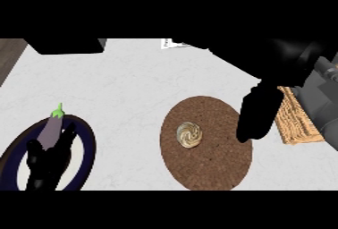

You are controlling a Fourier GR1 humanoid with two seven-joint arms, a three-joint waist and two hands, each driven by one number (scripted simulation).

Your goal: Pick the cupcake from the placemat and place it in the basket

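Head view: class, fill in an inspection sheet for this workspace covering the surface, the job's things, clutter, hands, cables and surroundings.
Surface: pale speckled counter.
Job's things: cupcake sits on the round brown placemat; woven basket at the right, mostly hidden by the arm.
Clutter: eggplant on a dark-rimmed plate at the left.
Hands: right hand hangs over the placemat's right edge, apart from the cupcake, holding nothing; left hand rests open over the plate.
Cables: nothing seen.
Surroundings: dark block at the counter's far edge.
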